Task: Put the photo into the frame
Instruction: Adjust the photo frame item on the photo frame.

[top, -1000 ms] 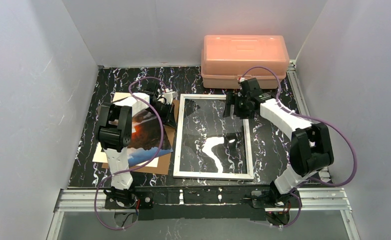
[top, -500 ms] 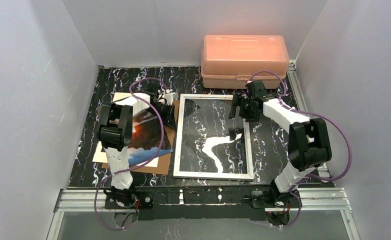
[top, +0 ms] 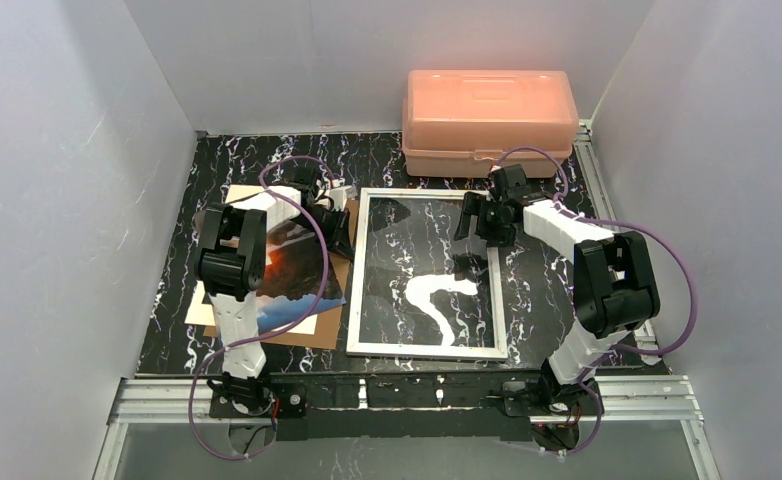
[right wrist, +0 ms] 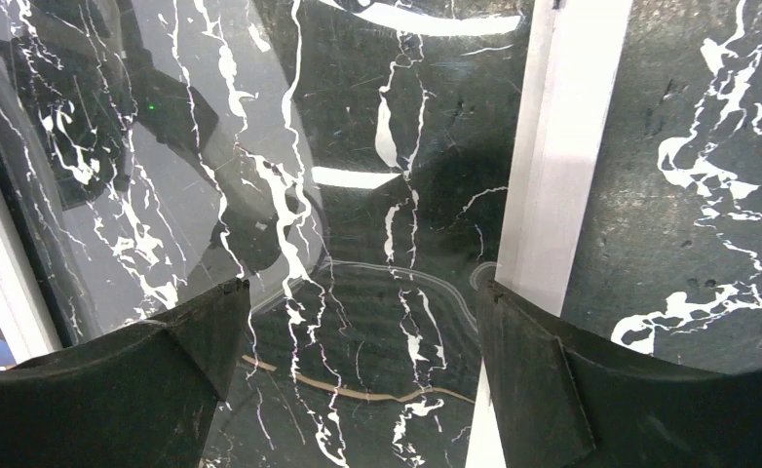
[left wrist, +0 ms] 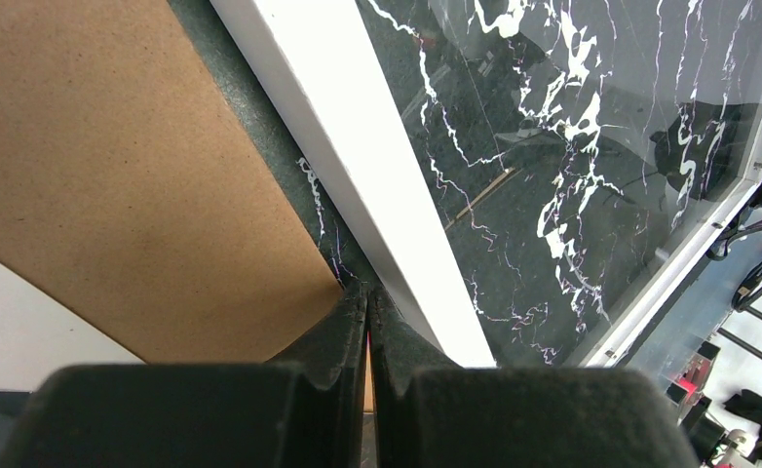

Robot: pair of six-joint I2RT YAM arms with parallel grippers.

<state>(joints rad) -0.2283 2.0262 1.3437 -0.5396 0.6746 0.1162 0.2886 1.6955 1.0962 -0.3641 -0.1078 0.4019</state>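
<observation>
The photo [top: 295, 268], dark clouds with an orange glow, lies tilted on a brown backing board [top: 312, 333] on the left. My left gripper [top: 340, 231] sits at the brown board's right edge. Its jaws are shut, and the left wrist view shows a thin brown sliver of the board between the pads of that gripper [left wrist: 368, 294]. The white frame [top: 355, 290] with its clear pane lies flat in the middle. My right gripper [top: 480, 222] hovers open over its far right part. One finger [right wrist: 533, 370] is above the frame's white right edge [right wrist: 560, 146]; the other is above the pane.
A pink plastic box [top: 487, 110] stands at the back, just beyond the frame. The brown board [left wrist: 114, 146] ends close to the frame's left edge [left wrist: 358, 127], with a narrow strip of marbled table between them. White walls enclose the table on three sides.
The right arm came down a little and its open gripper shifted slightly over the frame's far right corner. The left arm and photo stayed still.
</observation>
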